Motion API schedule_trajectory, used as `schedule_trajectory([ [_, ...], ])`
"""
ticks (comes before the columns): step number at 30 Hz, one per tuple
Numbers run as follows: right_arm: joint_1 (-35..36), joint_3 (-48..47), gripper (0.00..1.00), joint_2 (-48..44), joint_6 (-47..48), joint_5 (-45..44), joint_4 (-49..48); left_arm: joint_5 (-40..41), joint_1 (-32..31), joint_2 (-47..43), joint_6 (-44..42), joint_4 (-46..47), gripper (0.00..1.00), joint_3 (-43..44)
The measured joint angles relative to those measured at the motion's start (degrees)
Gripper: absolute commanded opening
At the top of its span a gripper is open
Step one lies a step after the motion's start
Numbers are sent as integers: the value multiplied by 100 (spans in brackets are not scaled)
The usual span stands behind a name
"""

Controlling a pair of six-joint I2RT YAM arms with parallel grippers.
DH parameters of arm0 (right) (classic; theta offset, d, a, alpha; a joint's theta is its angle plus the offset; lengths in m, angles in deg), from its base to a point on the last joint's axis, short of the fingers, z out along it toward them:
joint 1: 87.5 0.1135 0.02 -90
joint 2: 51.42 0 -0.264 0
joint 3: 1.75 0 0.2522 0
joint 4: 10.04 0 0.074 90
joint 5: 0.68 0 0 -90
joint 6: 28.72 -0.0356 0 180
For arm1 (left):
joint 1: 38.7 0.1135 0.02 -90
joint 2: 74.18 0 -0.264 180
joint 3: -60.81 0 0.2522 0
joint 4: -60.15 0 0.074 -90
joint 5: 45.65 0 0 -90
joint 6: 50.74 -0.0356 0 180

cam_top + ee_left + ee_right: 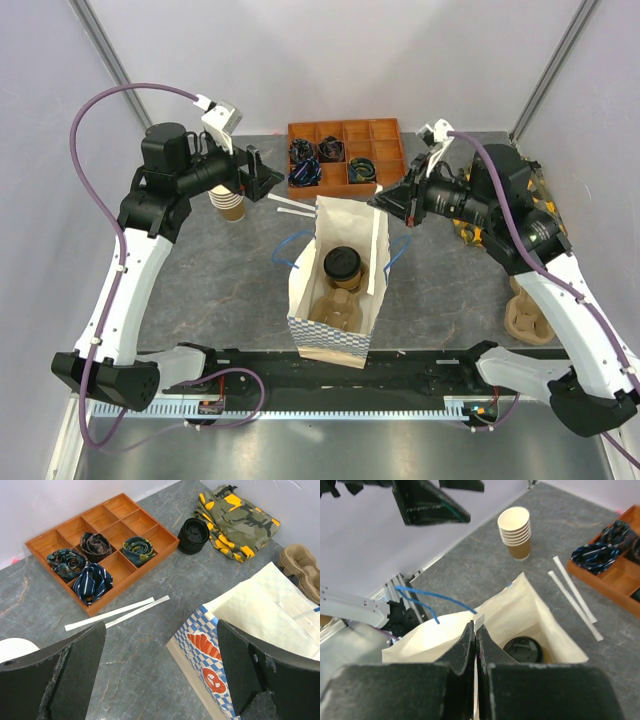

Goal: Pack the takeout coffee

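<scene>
The takeout coffee [343,265], a tan cup with a black lid, stands inside the open paper bag [327,335] on a cardboard cup carrier [336,308]. In the right wrist view only its black lid [522,649] shows, deep in the bag [540,615]. My right gripper [386,201] is shut on the bag's right rim; the thin paper edge sits pinched in the right gripper [476,630]. My left gripper [264,181] is open and empty, hovering left of the bag's top. In the left wrist view the left gripper [165,680] is over bare table beside the bag's blue-checked wall [212,652].
A stack of lidless paper cups [230,204] stands below my left arm. Two wrapped straws [292,207] lie behind the bag. An orange tray [385,130] holds rolled ties. Spare black lids [193,535], camouflage cloth [235,512] and cardboard carriers [527,316] lie to the right.
</scene>
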Motion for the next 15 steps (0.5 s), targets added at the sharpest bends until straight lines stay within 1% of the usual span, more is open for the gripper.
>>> schedule_trajectory([
  [10, 476, 1054, 0, -389, -216, -116, -129, -11, 0, 0, -17, -109, 100, -63],
  [15, 520, 1451, 3, -487, -238, -210, -181, -28, 0, 0, -46, -214, 100, -153],
])
